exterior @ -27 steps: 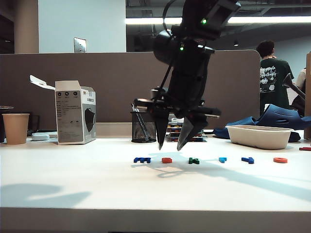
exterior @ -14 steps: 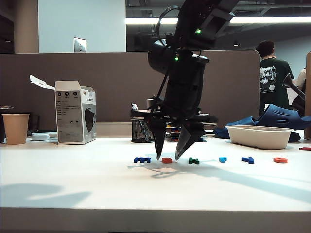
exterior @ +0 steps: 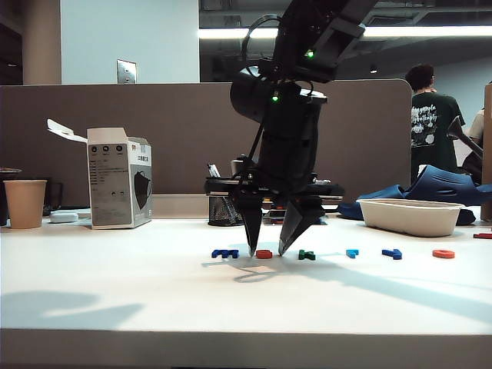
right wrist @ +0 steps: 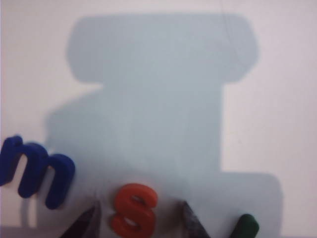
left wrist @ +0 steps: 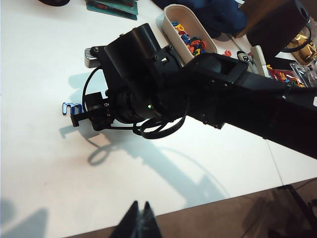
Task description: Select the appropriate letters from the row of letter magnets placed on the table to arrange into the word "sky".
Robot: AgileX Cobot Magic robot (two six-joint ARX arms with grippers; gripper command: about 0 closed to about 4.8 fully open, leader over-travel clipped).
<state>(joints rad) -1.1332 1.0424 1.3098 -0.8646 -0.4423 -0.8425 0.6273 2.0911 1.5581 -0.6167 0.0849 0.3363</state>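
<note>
Right wrist view: right gripper [right wrist: 138,218] spread astride orange-red S [right wrist: 132,210], blue m [right wrist: 35,170] beside; left gripper [left wrist: 140,223] pressed together.

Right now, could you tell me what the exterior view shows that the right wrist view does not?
Only the exterior view shows the whole row: the light blue letter, dark blue Y and far orange-red letter, plus the paper cup. Only the right wrist view shows the letters' shapes, m and s. Both show the open right gripper straddling the s.
</note>
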